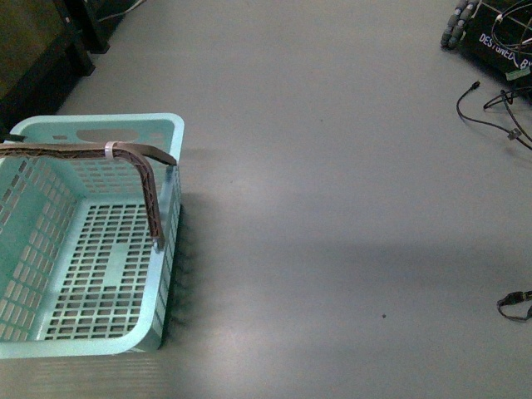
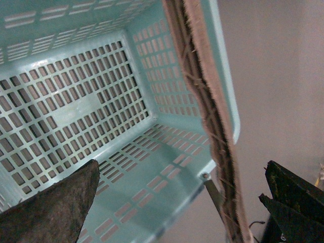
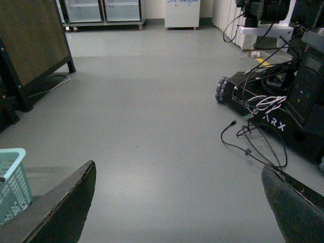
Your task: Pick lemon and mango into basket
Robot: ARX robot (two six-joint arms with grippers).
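The pale teal basket stands on the grey floor at the left, empty, its brownish handle raised with a white tie. My left gripper is open above the basket's rim, beside the handle; its slotted bottom shows bare. My right gripper is open and empty over bare floor, with a corner of the basket to one side. The lemon and the mango are out of view. Neither arm shows in the front view.
Black cables and a dark robot base lie at the far right. A small cable end lies at the right edge. Dark furniture stands at the far left. The right wrist view shows the same robot base with cables.
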